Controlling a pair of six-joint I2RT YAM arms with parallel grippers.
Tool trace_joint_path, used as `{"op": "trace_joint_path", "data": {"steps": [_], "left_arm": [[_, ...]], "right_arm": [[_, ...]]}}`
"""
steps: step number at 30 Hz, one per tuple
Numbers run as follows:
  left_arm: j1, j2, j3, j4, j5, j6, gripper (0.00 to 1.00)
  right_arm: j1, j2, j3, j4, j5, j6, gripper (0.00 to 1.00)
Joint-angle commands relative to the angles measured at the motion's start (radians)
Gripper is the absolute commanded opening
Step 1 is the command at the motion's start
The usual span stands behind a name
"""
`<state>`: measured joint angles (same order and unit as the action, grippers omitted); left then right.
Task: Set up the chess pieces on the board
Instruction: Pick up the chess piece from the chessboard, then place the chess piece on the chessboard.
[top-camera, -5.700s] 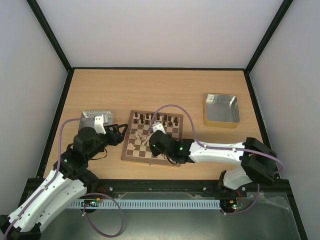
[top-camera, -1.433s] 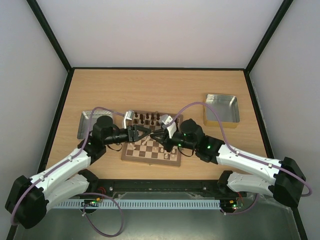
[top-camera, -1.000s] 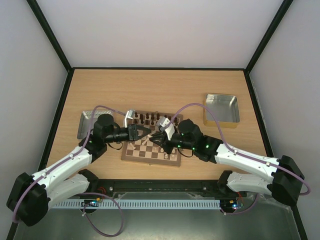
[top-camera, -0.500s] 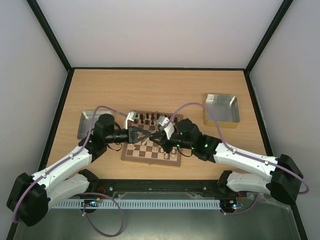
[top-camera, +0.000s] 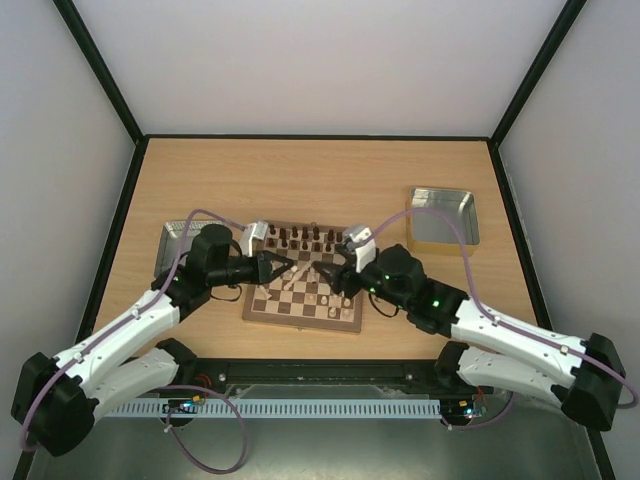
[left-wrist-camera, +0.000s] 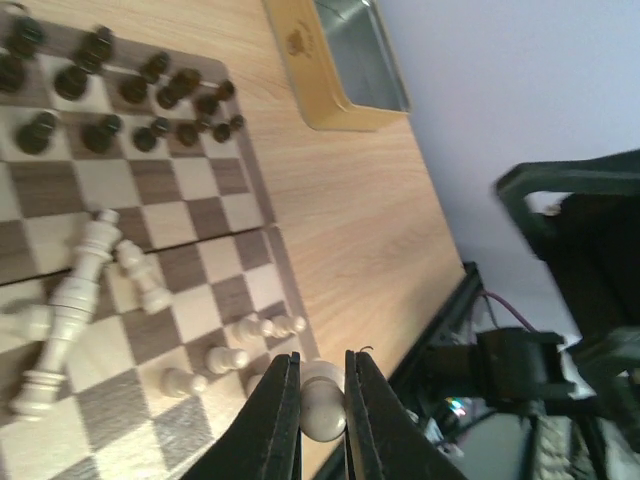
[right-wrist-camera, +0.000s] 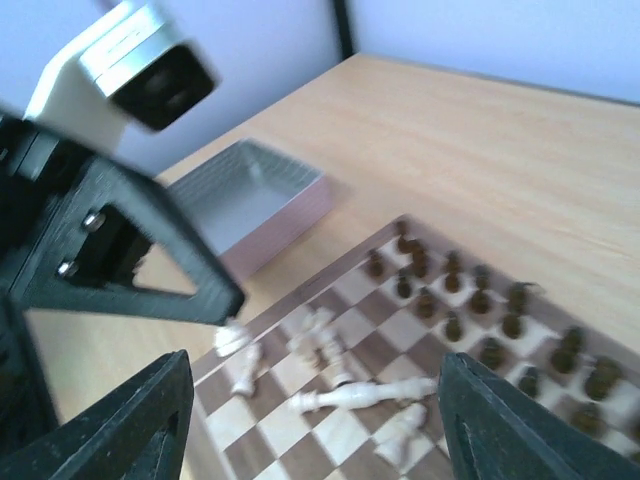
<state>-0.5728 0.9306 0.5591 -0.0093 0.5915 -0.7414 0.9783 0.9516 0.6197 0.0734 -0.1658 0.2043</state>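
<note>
Silver tray (top-camera: 172, 240) sits far left on the tabletop (top-camera: 300, 180), apart from the action. Next, the left fingers (left-wrist-camera: 277, 415) are clenched on one cream chess piece (left-wrist-camera: 322, 398), lifted clear of the board (top-camera: 300, 327). It is held upright, likely so it can be stood beside the short row of cream pawns (left-wrist-camera: 225, 358) near the board's edge. Across the board the dark chessmen (left-wrist-camera: 100, 130) stand in their rows, while several cream pieces (left-wrist-camera: 75, 300) lie toppled mid-board. The right fingers (right-wrist-camera: 140, 420) are spread wide and hold nothing above the board, probably free to take a fallen piece. Far right, the gold tin (top-camera: 443, 220) stands well apart.
</note>
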Motion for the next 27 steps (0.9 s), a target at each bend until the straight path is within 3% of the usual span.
{"op": "trace_joint_path", "data": {"steps": [1,5,9,12,16,27], "left_arm": [[-0.018,-0.001,0.062,-0.171,-0.209,0.110,0.05],[-0.140,0.034,0.084,-0.221,-0.478,0.118,0.05],[-0.352,0.194,0.171,-0.319,-0.789,0.070,0.05],[-0.427,0.317,0.210,-0.369,-0.890,0.029,0.05],[-0.474,0.414,0.234,-0.397,-0.954,-0.005,0.05],[-0.489,0.501,0.211,-0.312,-0.876,0.008,0.07]], "right_arm": [[-0.001,-0.082,-0.037,0.011,0.340,0.137,0.66],[-0.001,-0.098,-0.046,-0.018,0.511,0.234,0.67],[-0.002,-0.115,-0.075,-0.001,0.569,0.281,0.67],[-0.002,-0.132,-0.102,0.026,0.586,0.297,0.67],[-0.002,-0.139,-0.112,0.017,0.611,0.315,0.67],[-0.001,-0.134,-0.127,0.009,0.617,0.328,0.68]]}}
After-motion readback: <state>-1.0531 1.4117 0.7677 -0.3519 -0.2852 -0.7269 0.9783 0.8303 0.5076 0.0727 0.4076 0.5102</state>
